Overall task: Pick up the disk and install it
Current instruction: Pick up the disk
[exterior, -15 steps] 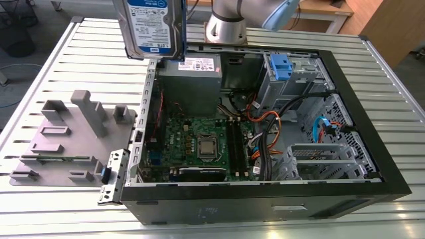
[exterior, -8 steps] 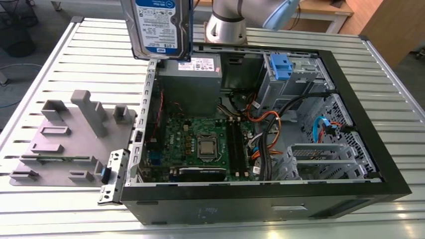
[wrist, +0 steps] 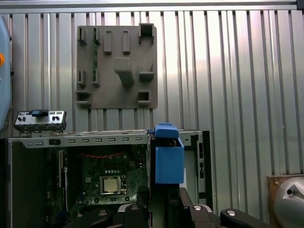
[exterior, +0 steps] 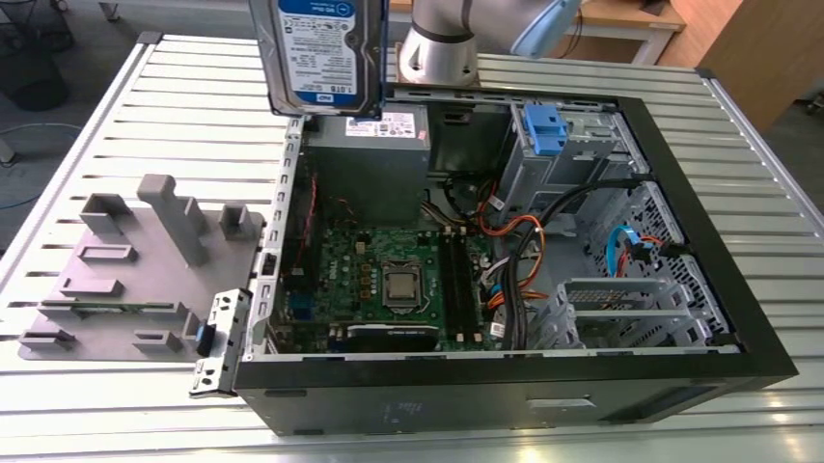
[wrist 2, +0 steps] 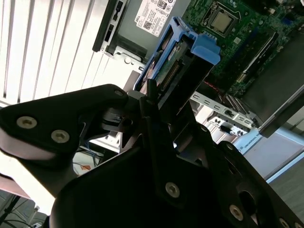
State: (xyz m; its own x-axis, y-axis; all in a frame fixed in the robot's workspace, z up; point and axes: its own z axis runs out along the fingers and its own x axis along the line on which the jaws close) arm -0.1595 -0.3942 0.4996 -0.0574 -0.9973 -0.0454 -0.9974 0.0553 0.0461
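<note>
high over the far edge of the open computer case (exterior: 515,391), we see the disk (exterior: 332,92) held in the air, clear of the counter (exterior: 154,116) and just above the grey power supply (exterior: 367,174). its blue-and-white label (exterior: 315,39) faces the exterior view, filled with small print and barcode blocks; the power supply below it carries a white sticker (exterior: 399,125) with dark print and codes, facing up. the disk stands on end: its long axis runs up and down, its broad faces are upright, and its lower short edge points down at the case. in the second wrist view the end effector (wrist 2: 166,102) is closed on the disk, black fingers (wrist 2: 156,128) gripping the near end, while the far end with its blue plastic rails (wrist 2: 205,47) points away from the end effector toward the power supply and the green motherboard (wrist 2: 237,33). in the first wrist view we find that blue end (wrist: 168,164) over the rim of the case. on the exterior view's left, the grey holder block (exterior: 135,270) with upright posts lies on the slatted counter just beside the case, apart from the disk. inside the case a blue drive caddy (exterior: 543,130) sits in a bay toward the exterior view's right.
</note>
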